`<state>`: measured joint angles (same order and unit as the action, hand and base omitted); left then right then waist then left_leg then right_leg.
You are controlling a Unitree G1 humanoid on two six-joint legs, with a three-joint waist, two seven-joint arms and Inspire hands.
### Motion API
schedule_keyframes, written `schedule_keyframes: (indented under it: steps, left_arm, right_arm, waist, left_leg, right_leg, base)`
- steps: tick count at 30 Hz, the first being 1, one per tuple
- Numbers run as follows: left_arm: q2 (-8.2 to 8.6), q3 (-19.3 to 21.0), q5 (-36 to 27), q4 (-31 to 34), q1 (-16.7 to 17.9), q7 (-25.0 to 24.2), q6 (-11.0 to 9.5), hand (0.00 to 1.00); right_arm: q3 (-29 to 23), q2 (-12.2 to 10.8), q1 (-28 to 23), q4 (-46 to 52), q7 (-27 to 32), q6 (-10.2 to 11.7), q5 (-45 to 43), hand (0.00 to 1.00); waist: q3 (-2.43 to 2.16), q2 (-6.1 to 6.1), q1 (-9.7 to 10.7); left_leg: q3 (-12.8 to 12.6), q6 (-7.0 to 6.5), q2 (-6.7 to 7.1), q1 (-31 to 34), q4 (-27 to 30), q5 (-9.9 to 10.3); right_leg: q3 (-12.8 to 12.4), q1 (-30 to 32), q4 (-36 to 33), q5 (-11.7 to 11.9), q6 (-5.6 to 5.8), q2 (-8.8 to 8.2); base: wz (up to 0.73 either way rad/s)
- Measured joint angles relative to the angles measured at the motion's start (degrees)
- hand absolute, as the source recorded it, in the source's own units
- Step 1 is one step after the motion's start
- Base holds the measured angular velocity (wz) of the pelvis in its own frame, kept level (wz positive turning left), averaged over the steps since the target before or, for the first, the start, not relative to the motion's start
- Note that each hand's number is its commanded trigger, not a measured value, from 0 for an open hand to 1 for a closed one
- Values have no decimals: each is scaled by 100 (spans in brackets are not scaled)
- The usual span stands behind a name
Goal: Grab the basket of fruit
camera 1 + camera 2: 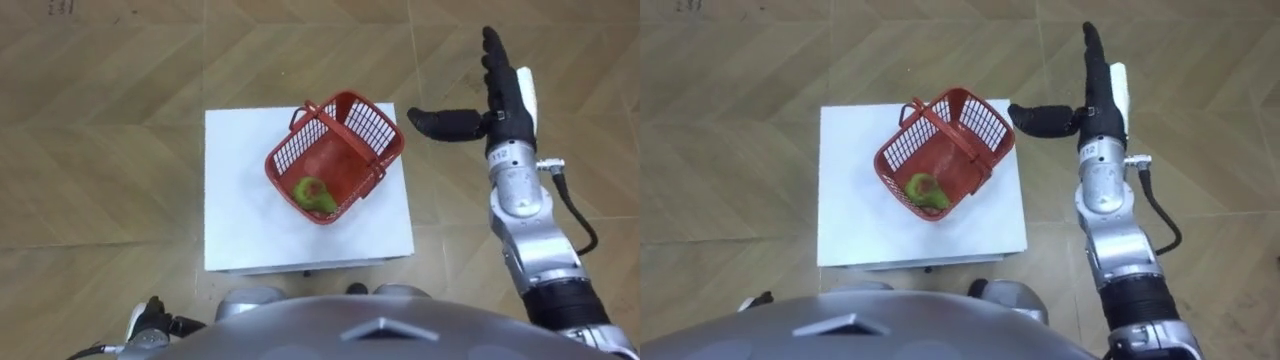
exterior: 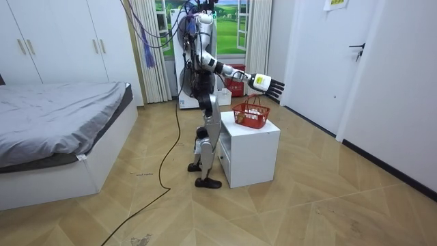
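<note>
A red plastic basket (image 1: 345, 135) stands on the right half of a small white table (image 1: 240, 215), turned at an angle. Its handle (image 1: 345, 132) is upright across the middle. A green fruit with a reddish patch (image 1: 315, 195) lies in the basket's near corner. My right hand (image 1: 505, 105) hovers open to the right of the basket and past the table's edge, fingers straight and thumb pointing towards the basket, touching nothing. In the room view I stand right at the table with the right hand (image 2: 268, 85) held out to the right of the basket (image 2: 251, 115). My left hand (image 1: 150, 320) hangs low beside my body.
Wooden floor surrounds the table (image 2: 249, 147) on all sides. A bed (image 2: 54, 130) lies at the room view's left and a door (image 2: 362, 61) at its right. Curtains and a window are behind me.
</note>
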<state>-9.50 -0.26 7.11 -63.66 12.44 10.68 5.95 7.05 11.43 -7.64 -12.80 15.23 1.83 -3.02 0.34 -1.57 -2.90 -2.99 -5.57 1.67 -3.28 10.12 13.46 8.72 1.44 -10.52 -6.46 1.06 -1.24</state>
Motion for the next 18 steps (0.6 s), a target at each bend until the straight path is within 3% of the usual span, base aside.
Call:
schedule_keyframes:
  steps: [3,7,14,18]
  left_arm:
    - [-3,2,-2,114,169,0,6,0]
    - [-3,70,21,206,298,6,77,0]
    - [23,324,433,166,352,2,149,0]
    - [135,345,506,186,325,-23,295,0]
  right_arm:
    - [9,-7,-194,-492,22,96,-97,0]
    - [-13,-27,-485,-1493,20,55,-361,0]
    - [-422,-14,-495,-4265,66,-17,-529,0]
    - [-391,-78,-488,-5240,42,-304,-674,0]
  waist:
    - [-60,-7,106]
    - [-84,-34,124]
    - [-56,33,90]
    - [-43,119,84]
  left_leg:
    - [40,0,-2,-43,-46,0]
    - [49,0,0,-82,-35,0]
    - [97,2,1,-222,-114,6]
    - [119,3,1,-248,-127,7]
  right_leg:
    - [84,-60,10,0,0,-4]
    - [88,-102,37,0,0,-8]
    - [172,-293,113,-4,7,-14]
    - [228,-319,120,-6,9,-17]
  base:
    - [9]
    - [1]
    - [6]
    - [2]
